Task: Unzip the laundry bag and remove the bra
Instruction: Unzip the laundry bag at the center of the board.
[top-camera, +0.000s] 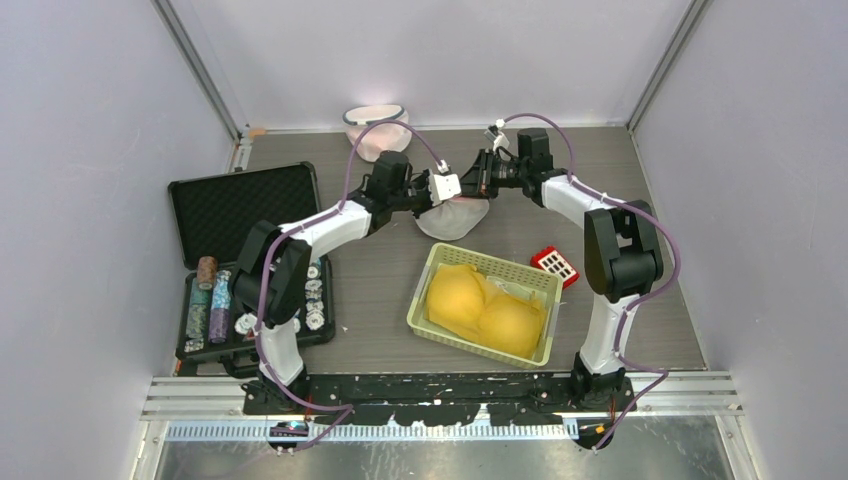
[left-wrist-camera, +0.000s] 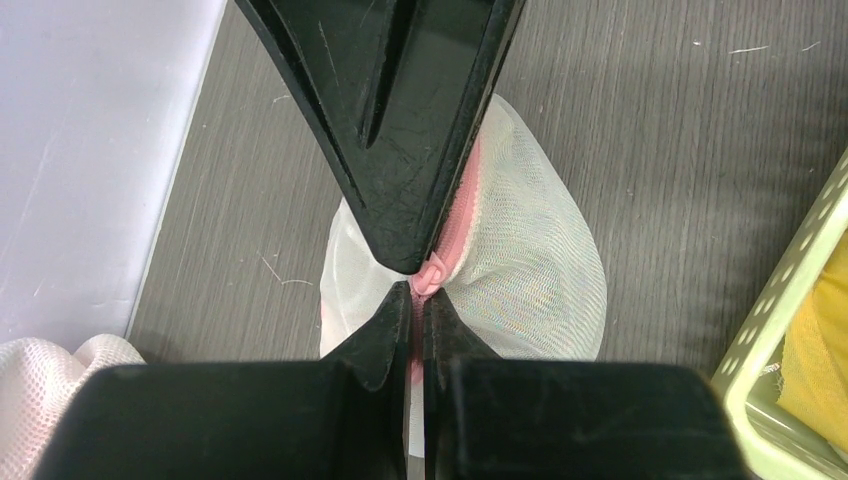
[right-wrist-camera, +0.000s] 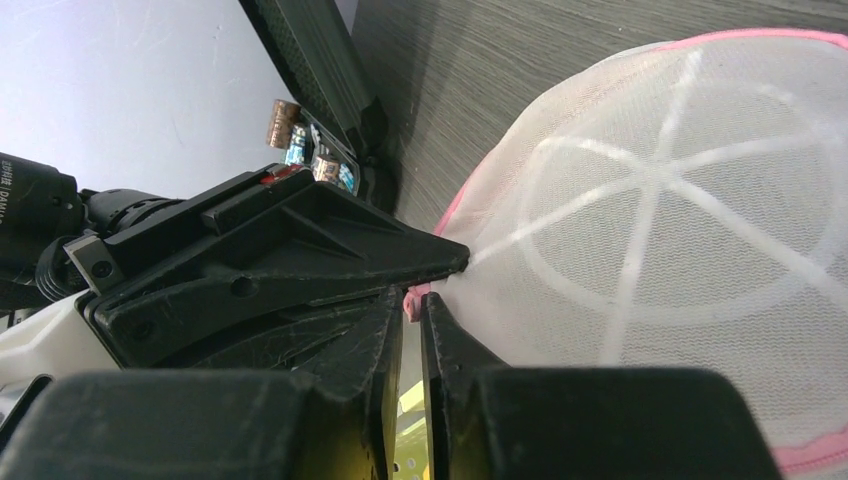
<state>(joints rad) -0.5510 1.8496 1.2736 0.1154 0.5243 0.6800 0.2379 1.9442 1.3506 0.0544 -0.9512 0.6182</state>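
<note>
At the far middle of the table (top-camera: 375, 285), both tools meet nose to nose over the bag (top-camera: 455, 218).

Left tool (left-wrist-camera: 413, 300): closed, tips pinched on the bag's pink zip (left-wrist-camera: 462, 218) edge, with mesh bunched around them.

Right tool (right-wrist-camera: 412, 300): reaches in from the right, tips right against the left tool's tips. The jaws are nearly together with a thin gap between them. A small pink pull tab (left-wrist-camera: 430, 275) sits right at the tips. Can't tell whether the tab is actually pinched or just touching.

Bag: white mesh dome with pink trim and white ribs in a star pattern. It hangs above the table from the left tool's tips. Only a short stretch of zip shows beside the right tool, so I can't tell how far it is open. Contents aren't readable through the mesh.

Near side of the bag, slightly right: green basket (top-camera: 422, 286) with a yellow bra (top-camera: 485, 305) lying in it.

Just beside the basket's far right corner: a small red-and-white item (top-camera: 555, 264), too small to identify.

Left side of the table: open black case (top-camera: 240, 205) with stacks of chips (top-camera: 205, 300) in the near half.

Far edge, left of the tools: second mesh bag (top-camera: 376, 128) against the back wall, well apart from the first.
</note>
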